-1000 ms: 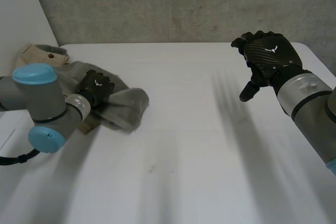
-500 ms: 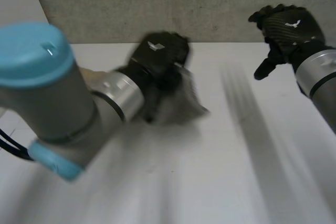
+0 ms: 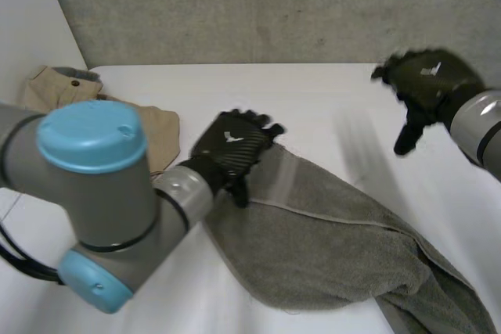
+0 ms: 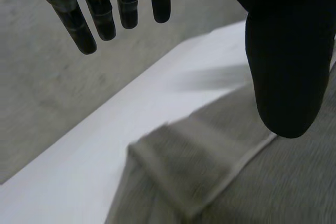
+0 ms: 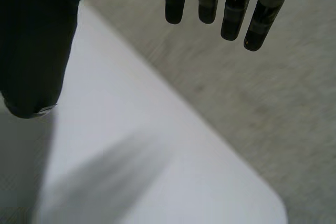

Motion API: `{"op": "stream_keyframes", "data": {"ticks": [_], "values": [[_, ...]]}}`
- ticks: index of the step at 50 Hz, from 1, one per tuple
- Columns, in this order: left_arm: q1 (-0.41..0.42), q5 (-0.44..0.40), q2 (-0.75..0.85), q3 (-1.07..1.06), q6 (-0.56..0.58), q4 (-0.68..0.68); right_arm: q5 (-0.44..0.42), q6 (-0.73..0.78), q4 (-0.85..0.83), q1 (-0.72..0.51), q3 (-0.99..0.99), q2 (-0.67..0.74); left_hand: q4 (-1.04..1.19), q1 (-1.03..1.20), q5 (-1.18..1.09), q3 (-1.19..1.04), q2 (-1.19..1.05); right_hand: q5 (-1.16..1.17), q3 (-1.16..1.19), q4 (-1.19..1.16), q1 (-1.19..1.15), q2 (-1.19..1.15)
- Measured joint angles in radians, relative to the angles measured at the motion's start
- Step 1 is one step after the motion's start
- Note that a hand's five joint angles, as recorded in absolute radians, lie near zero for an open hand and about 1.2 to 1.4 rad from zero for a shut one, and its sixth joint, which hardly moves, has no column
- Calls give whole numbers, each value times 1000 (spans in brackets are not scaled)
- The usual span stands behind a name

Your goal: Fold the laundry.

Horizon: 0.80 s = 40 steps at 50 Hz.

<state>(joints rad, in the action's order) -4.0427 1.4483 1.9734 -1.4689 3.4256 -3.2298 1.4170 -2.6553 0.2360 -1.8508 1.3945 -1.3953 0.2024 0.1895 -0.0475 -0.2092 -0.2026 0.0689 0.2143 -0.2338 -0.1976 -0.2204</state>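
A grey-green towel lies loosely spread across the white table, running from the middle toward the near right, with a hemmed edge at its far left end. My left hand hovers at that far left end, open. In the left wrist view its fingers are straight and the thumb stands apart, with the towel below and nothing between them. My right hand is raised over the table's far right, open and empty. Its thumb and straight fingers hang above the table's corner.
A pile of beige clothing sits at the table's far left, with a tan piece beside my left arm. A grey concrete wall stands behind the table. The towel's near right end reaches the table's front edge.
My left hand swung from the pile at the left to the middle, carrying the towel, then opened. The towel now lies spread out. My right hand shifted rightward.
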Motion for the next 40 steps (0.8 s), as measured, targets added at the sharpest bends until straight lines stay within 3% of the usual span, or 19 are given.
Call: {"op": "stream_keyframes", "data": {"ticks": [5, 10, 23, 25, 26, 28, 29, 30, 40], "values": [[-52, -6, -39, -113, 15, -2, -15, 156, 175, -13, 41, 29, 0, 0, 0, 0, 0, 0, 0, 0, 0, 0], [-58, -18, -51, -188, 21, -4, -24, 212, 214, -44, 124, 37, 0, 0, 0, 0, 0, 0, 0, 0, 0, 0], [-58, -19, -75, -270, 28, -49, -19, 224, 19, -72, 388, 50, 0, 0, 0, 0, 0, 44, 61, -42, -41, -59], [-58, -19, -75, -276, 27, -55, -17, 224, -11, -71, 418, 67, 0, 0, 0, 0, 0, 246, 293, -271, -255, -305], [-58, -19, -75, -276, 27, -55, -17, 224, -11, -71, 418, 67, 0, 0, 0, 0, 0, 246, 293, -271, -255, -305], [-57, -20, -75, -282, 26, -57, -13, 225, -25, -69, 426, 93, 0, 0, 0, 0, 0, 662, 747, -716, -636, -751], [-57, -20, -75, -283, 26, -57, -13, 225, -26, -69, 425, 95, 0, 0, 0, 0, 0, 662, 747, -716, -636, -751], [-55, -20, -75, -285, 26, -57, -10, 225, -29, -67, 417, 108, 0, 0, 0, 0, 0, 860, 919, -906, -733, -918], [-45, -22, -72, -294, 26, -59, 3, 170, -94, -57, 249, 132, 0, 0, 0, 0, 0, 911, 960, -950, -776, -943]]}}
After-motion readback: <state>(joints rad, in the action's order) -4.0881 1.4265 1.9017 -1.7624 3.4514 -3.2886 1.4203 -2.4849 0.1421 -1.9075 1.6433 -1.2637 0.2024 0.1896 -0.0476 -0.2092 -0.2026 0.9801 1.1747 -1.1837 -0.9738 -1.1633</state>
